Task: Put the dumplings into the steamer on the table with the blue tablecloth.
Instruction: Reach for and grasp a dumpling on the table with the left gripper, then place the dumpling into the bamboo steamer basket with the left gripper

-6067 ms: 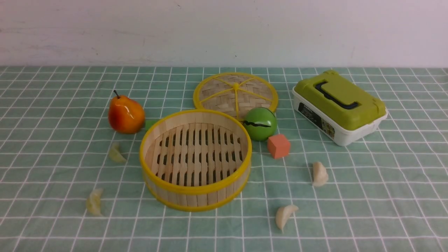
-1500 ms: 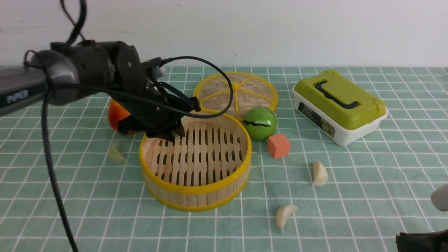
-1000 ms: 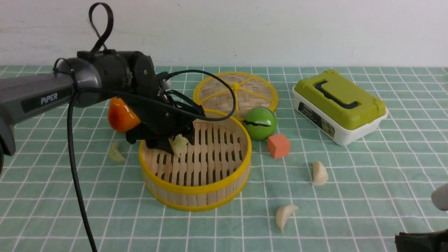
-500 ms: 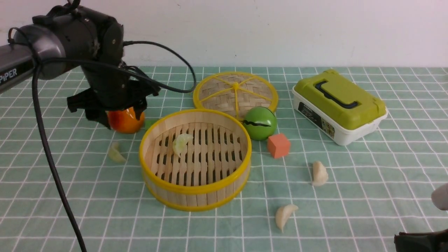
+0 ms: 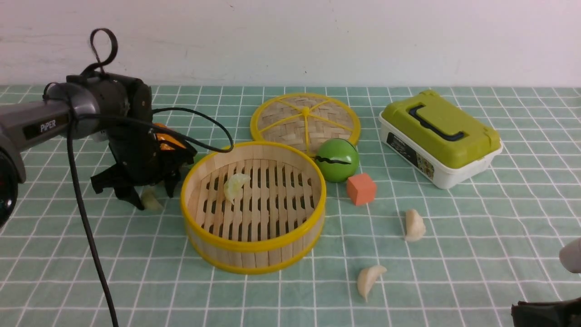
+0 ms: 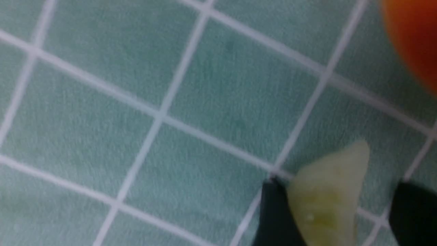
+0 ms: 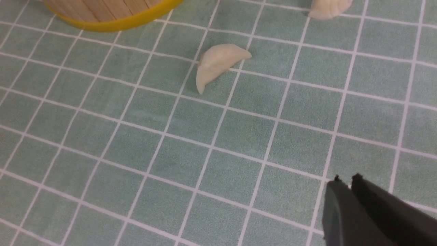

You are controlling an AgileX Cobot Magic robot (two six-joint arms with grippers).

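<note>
As the L gripper (image 5: 150,196) is down at the pale teal grid-lined tablecloth (image 5: 454,272), its two black fingers (image 6: 275,212) stand apart w/ a pale yellow-green crescent toy dumpling (image 6: 327,201) between them. One finger looks to touch the dumpling's side; the other is clear of it, so no grip yet.

The dumpling's long axis runs roughly along the fingers, tip pointing away from the wrist. The jaws would thus close across its short width, a decent line-up, I'd judge.

It lies on the cloth just L of the round yellow-rimmed bamboo steamer (image 5: 253,247), outside the wall. An orange-red pear (image 5: 169,141) shows just behind the arm. Next move prob. = close, lift, carry R over the rim.

Inside the steamer a 2nd greenish dumpling (image 5: 235,185) rests on the slats. R of the steamer, one cream dumpling (image 5: 414,225) lies on the cloth & another cream one (image 5: 370,279) lies nearer the front. Both are well apart from the L arm & nearer the R gripper (image 7: 345,182). Its fingers are together, holding nothing, low at the near R corner.
</note>
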